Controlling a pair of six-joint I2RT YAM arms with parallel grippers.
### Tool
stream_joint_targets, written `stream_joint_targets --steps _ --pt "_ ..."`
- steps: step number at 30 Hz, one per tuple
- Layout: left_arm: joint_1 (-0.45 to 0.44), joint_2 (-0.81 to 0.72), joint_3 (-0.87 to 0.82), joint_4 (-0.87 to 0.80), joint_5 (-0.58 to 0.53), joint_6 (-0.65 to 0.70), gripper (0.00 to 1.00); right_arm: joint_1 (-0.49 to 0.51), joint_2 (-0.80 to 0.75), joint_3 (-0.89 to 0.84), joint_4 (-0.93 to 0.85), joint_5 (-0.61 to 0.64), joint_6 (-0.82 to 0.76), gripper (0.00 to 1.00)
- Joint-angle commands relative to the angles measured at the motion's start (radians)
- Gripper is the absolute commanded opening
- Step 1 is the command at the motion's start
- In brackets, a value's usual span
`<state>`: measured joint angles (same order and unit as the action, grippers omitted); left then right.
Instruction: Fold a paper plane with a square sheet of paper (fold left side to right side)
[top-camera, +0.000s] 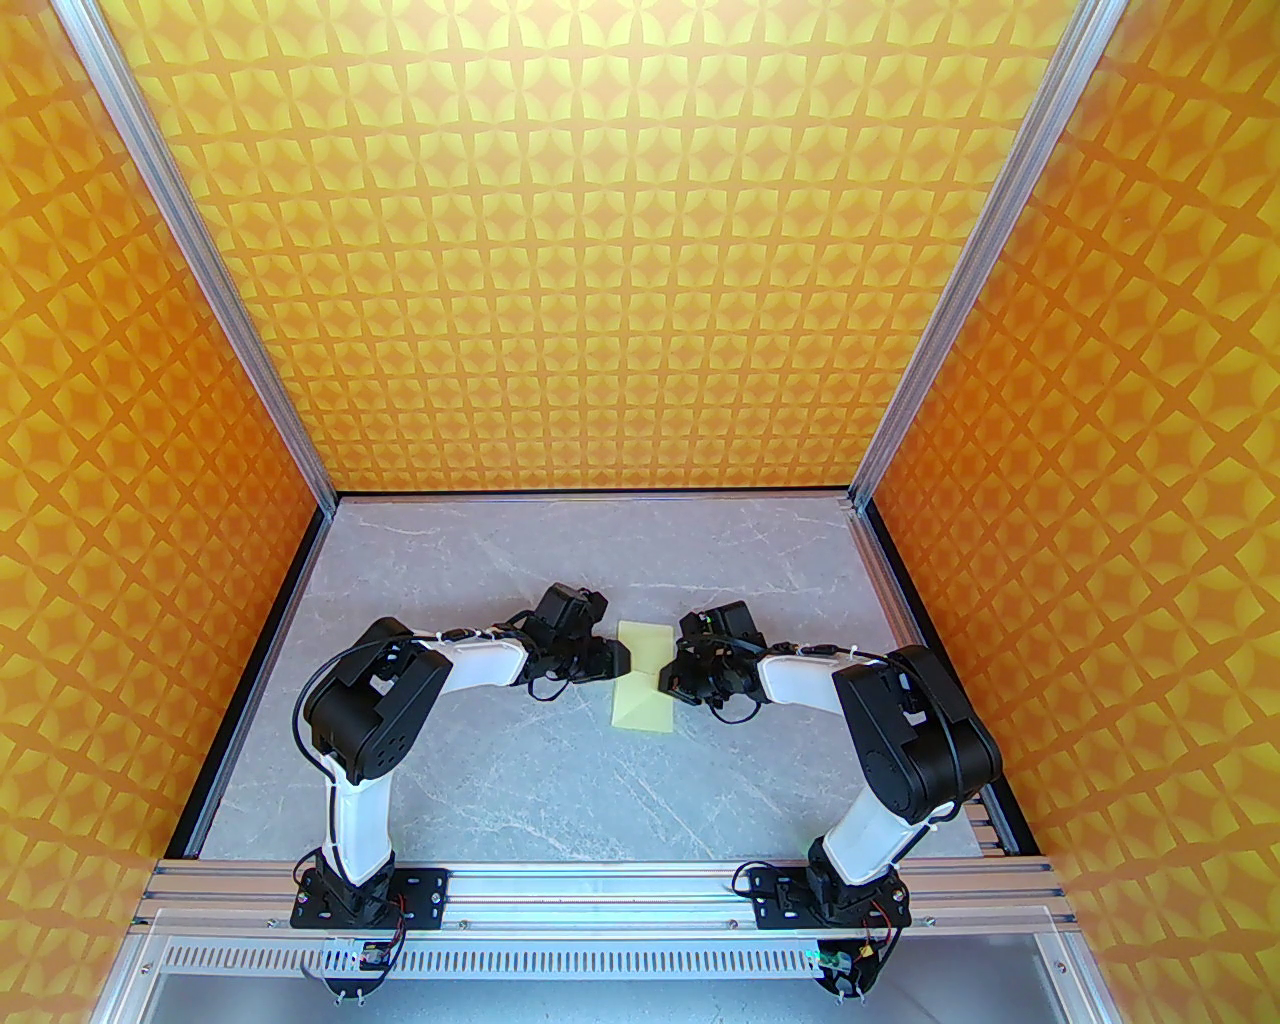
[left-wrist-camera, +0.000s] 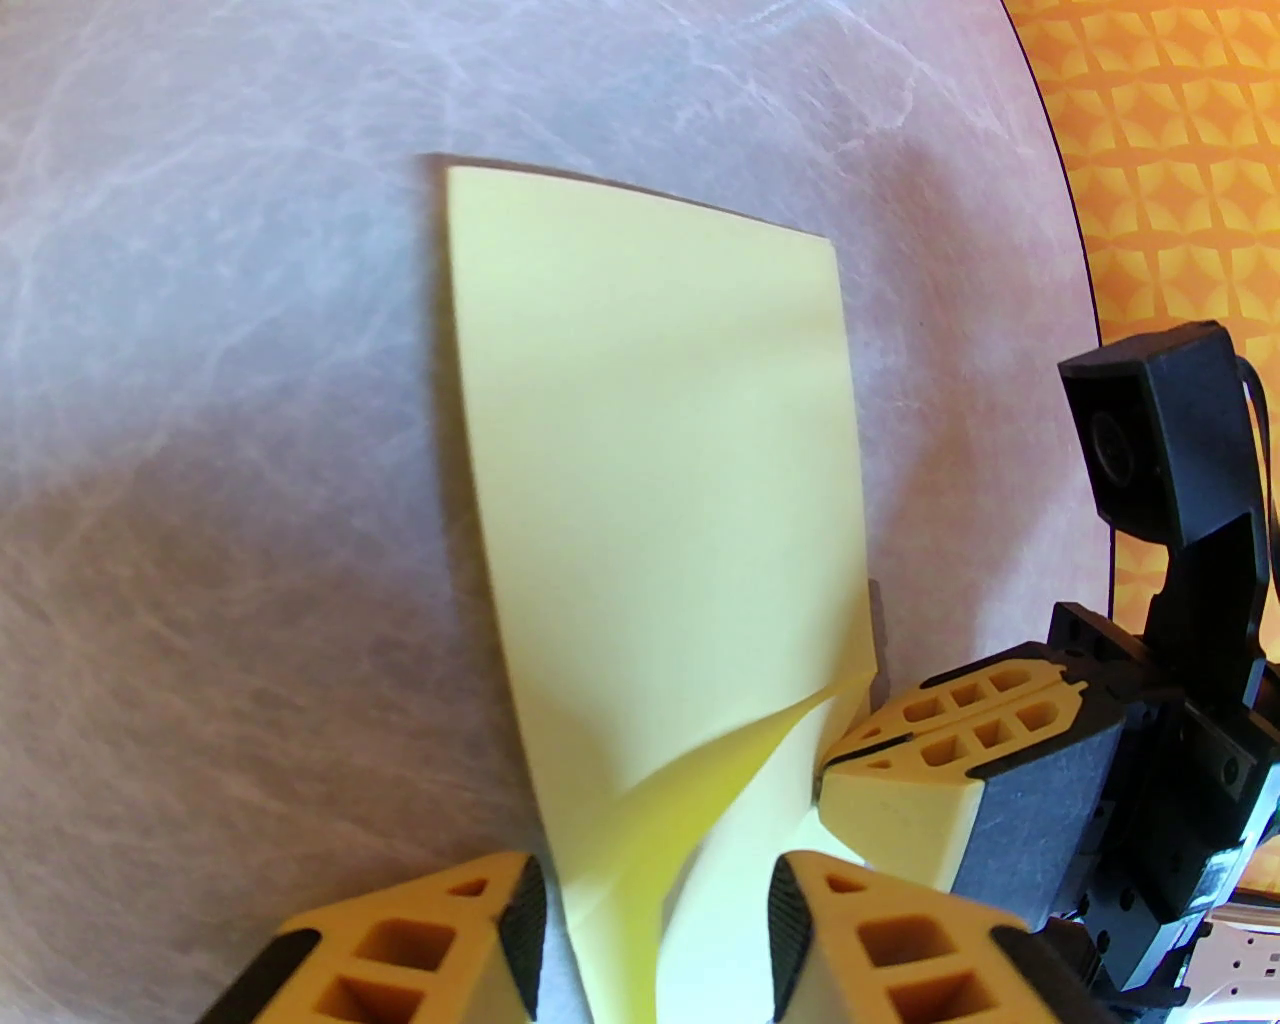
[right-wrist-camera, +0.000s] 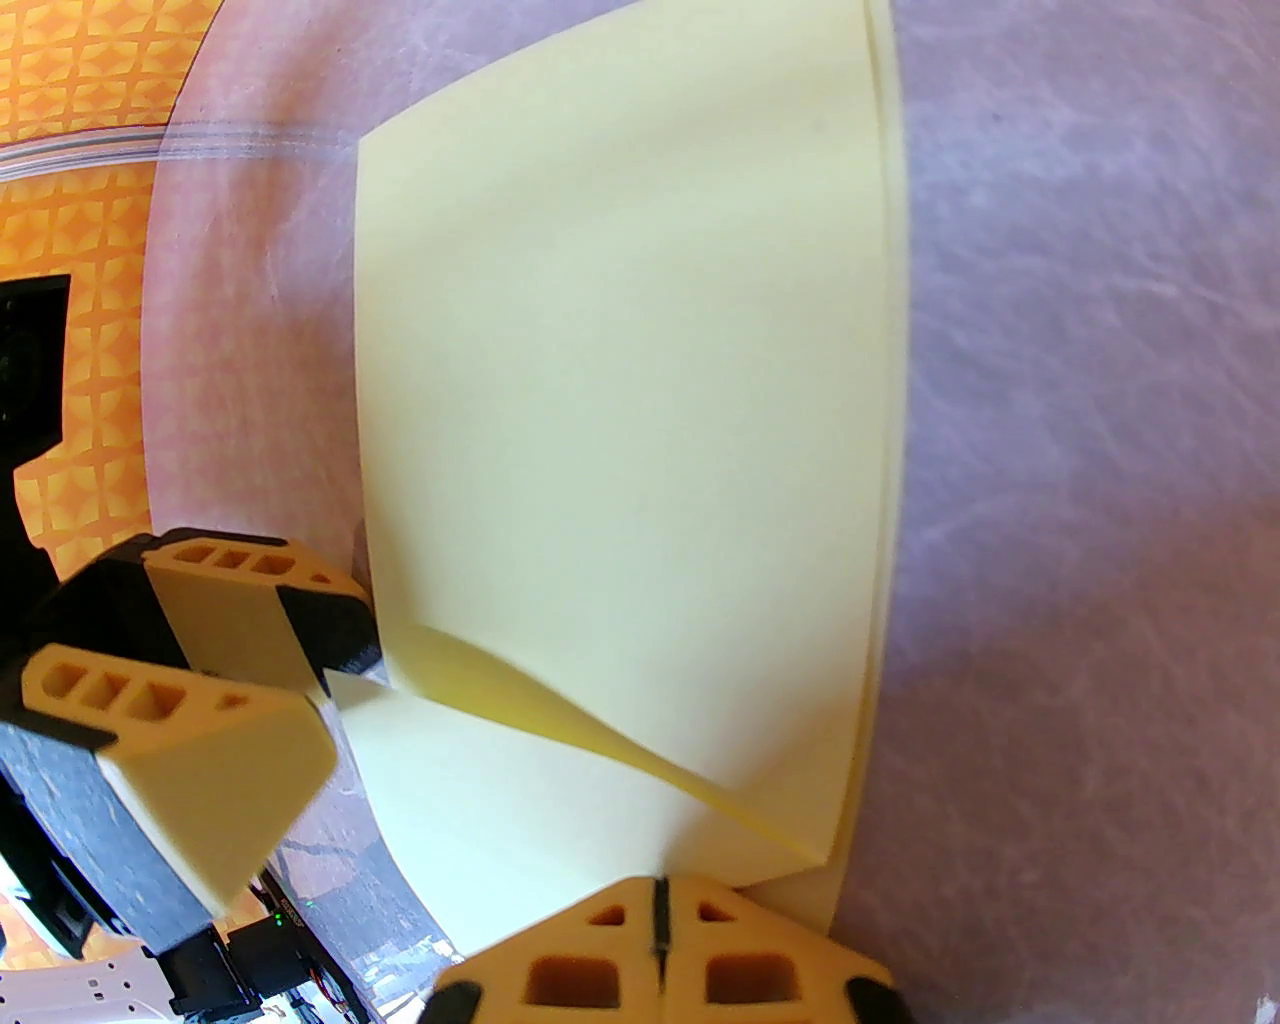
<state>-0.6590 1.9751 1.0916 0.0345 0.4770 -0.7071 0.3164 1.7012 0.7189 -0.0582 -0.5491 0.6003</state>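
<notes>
Wide marble tabletop (top-camera: 500, 780) around square sheet of paper (top-camera: 642, 692); left claw (left-wrist-camera: 657, 885) parted, right claw (right-wrist-camera: 658, 910) closed, at opposite edges.

**Black, White and Yellow: What I'm Made Of**

My left arm (top-camera: 355, 810) and right arm (top-camera: 865, 835) match: glossy white shells on the long links and matte black housings at the joints, the biggest ones blocky with round caps. Thin black cables (top-camera: 300, 705) loop alongside, cinched with white zip ties (top-camera: 437, 637). Each black base plate (top-camera: 425, 885) is dotted with screws, with red wires tucked beside it. My left claw (left-wrist-camera: 655, 890) has wedge-shaped yellow-orange fingers (left-wrist-camera: 400, 950) cut with square hollow cells, and black ribbed pads (left-wrist-camera: 787, 930) on their inner faces. My right claw (right-wrist-camera: 660, 915) is built the same, backed by dark grey blocks, with a boxy black camera (left-wrist-camera: 1165, 440) on the wrist.
</notes>
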Motion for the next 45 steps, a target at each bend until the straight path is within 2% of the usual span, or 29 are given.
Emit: stream_joint_targets --steps 1,13,19,24,31,40,45 --pt "-0.04 0.003 -0.035 -0.003 0.057 -0.034 0.42 -0.001 0.016 -0.03 -0.012 0.034 0.001 0.01" --pt "-0.041 -0.04 -0.037 -0.022 0.027 -0.03 0.42 -0.001 0.001 -0.024 -0.02 0.036 0.0 0.02" --pt "-0.026 -0.076 0.022 -0.14 -0.104 0.061 0.46 -0.001 0.005 -0.025 -0.022 0.031 -0.003 0.02" --pt "-0.021 -0.024 0.122 -0.219 -0.176 0.141 0.48 -0.001 0.011 -0.027 -0.019 0.027 -0.005 0.02" --pt "-0.017 0.071 0.211 -0.271 -0.207 0.127 0.48 -0.002 0.005 -0.032 -0.017 0.029 -0.005 0.01" --pt "-0.006 -0.004 0.158 -0.249 -0.322 0.102 0.49 -0.002 0.01 -0.044 -0.006 0.029 -0.002 0.02" --pt "-0.006 0.024 0.168 -0.259 -0.318 0.081 0.53 -0.002 0.016 -0.047 0.004 0.03 0.003 0.01"
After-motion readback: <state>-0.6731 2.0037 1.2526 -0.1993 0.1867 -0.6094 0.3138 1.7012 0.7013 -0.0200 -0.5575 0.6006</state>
